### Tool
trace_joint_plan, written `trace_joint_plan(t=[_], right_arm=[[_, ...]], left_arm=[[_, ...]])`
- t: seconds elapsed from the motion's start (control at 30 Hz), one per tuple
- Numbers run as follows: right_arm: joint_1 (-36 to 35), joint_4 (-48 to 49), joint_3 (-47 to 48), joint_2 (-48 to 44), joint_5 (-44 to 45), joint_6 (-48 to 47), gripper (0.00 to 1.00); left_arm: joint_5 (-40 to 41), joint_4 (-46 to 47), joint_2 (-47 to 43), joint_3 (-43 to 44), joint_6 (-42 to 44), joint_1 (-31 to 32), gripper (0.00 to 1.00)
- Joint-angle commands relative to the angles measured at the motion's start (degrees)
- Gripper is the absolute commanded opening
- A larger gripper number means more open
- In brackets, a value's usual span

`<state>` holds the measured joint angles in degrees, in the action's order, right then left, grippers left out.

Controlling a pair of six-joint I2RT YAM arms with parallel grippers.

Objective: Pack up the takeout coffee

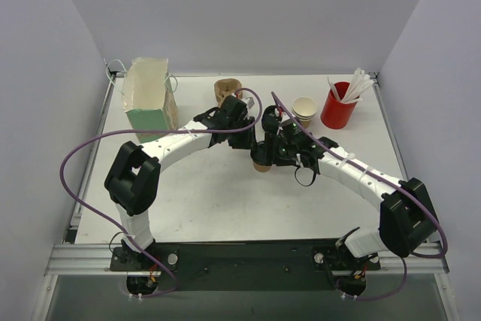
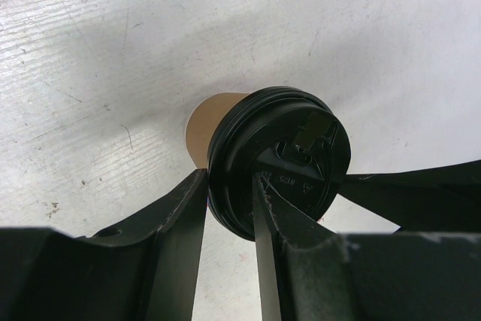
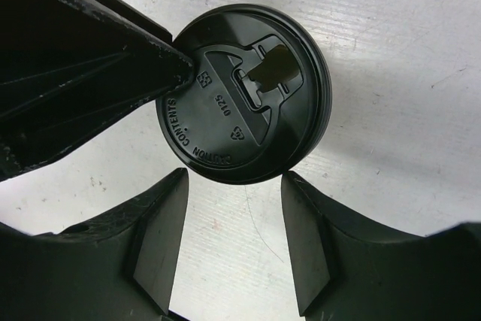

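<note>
Right wrist: we look down on the takeout coffee (image 3: pixel 240 103), lid up over the white table (image 3: pixel 391 50). The right gripper (image 3: pixel 233 186) has its fingers apart, both tips just short of the lid's near edge and holding nothing.
Left wrist: the left gripper (image 2: pixel 231 193) looks pinched on the black lid (image 2: pixel 301 163) at its rim only. One finger is against the outer edge and the other lies across the top, with the kraft body showing beyond.
Cup position: it is mid-table between the two grippers, well apart from the green-and-white bag (image 1: pixel 146 95) at the far left. We cannot tell whether its base rests on the table.
Risk, lid: we judge the rim pinch the weak point. Lifting by the lid alone could pop it off and drop the cup.
Risk, tilt: a hold at one edge could let the cup swing or tip while it is carried.
Risk, right fingers: they sit close beside the lid, so a sideways move could knock it out of the pinch.
Risk, neighbours: the stack of tan cups (image 1: pixel 304 109) and the red cup (image 1: pixel 337 110) stand near the right arm, and a wide swing could topple them.
Risk, bag: if the coffee goes in there, clipping the bag's rim could fold it or tip it over.
</note>
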<state>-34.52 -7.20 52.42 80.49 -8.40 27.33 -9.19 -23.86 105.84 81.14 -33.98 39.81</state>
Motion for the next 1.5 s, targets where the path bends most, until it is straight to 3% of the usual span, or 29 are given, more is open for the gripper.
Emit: trace_joint_plan(t=[0.0,0.93,1.47], right_arm=[[-0.72,-1.23,2.68,1.86,-0.12,-1.58,0.48],[-2.83,-6.42,3.65,6.78,12.97,-1.84,0.47],[-2.83,-7.47,5.14,5.30,12.10,-1.49,0.47]], left_arm=[[0.31,-1.19,0.77,2.44,0.84,0.53,0.40],[0.67,-1.19,0.33,1.56,0.32,0.53,0.40],[0.40,-0.67,-0.11,1.38,0.14,0.53,0.40]])
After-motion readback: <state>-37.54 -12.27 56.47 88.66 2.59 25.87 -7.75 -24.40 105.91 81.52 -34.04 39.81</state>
